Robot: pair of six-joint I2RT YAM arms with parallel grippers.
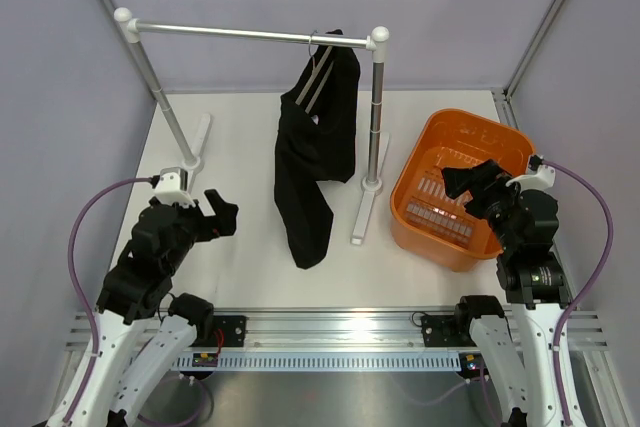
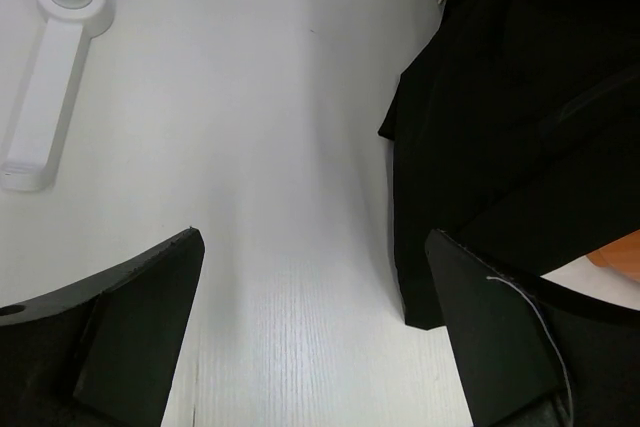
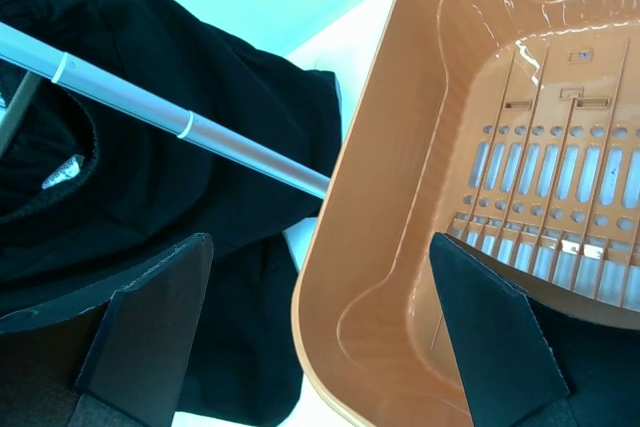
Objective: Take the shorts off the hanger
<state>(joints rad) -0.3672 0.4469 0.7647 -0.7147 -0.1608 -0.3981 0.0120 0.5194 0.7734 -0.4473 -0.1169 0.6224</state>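
Left gripper [image 1: 222,209] and right gripper [image 1: 468,179], black two-finger units, hover wide-jawed and empty, flanking for access the limp black fabric shorts [image 1: 312,162] hung upper-centre on an apparently grey thin-rod hanger [image 1: 316,69].

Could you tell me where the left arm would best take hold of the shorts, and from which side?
Probably the lower leg end of the shorts, the part nearest the left gripper. Come from the left with the fingers open across its free edge: the fabric hangs limp there, whereas the top is bunched at the rail.
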